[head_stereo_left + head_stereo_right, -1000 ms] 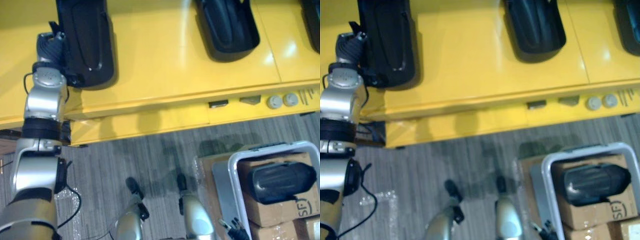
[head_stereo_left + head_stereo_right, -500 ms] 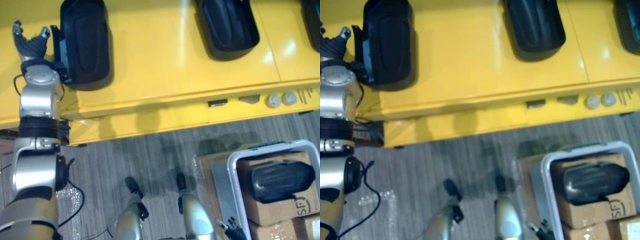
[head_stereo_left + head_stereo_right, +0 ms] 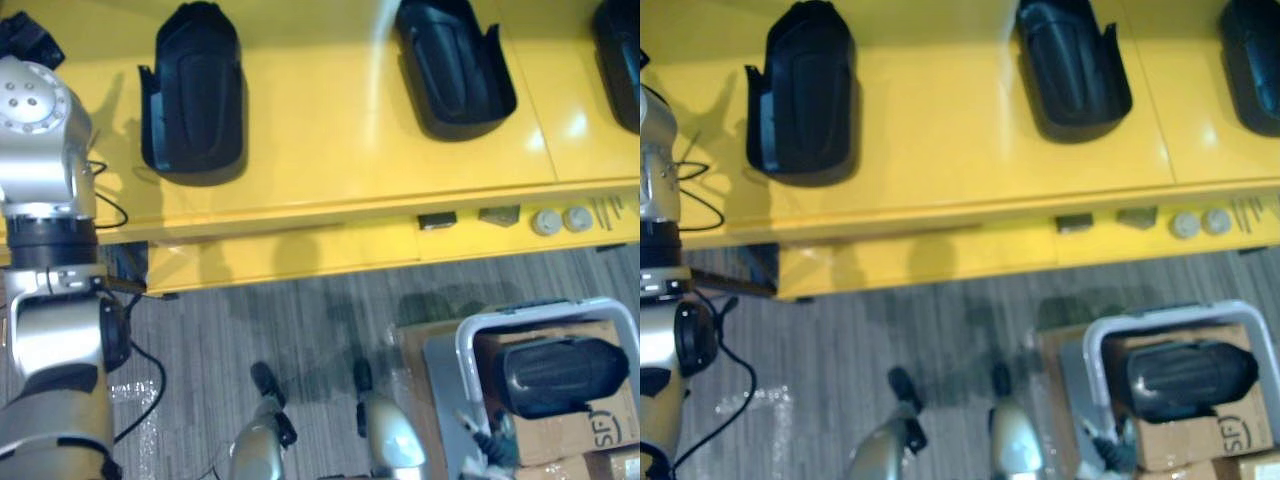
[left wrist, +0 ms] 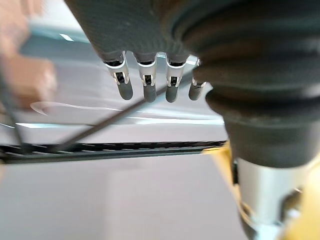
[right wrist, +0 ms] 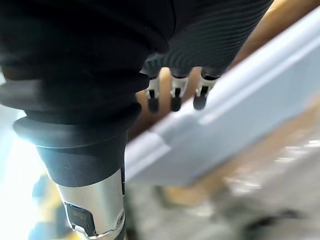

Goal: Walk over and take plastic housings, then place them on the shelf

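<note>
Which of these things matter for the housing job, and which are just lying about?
Job:
- left housing, middle housing and right housing, on the shelf
- bin housing, inside the bin
- left hand and right hand, both open and empty

Lying about:
- boxes at the bin
- discs and small bits on the shelf's front ledge

A glossy yellow shelf (image 3: 330, 140) spans the far side, with bright glare streaking its top. Below its front edge lies a grey, finely striped carpet floor (image 3: 300, 320).
</note>
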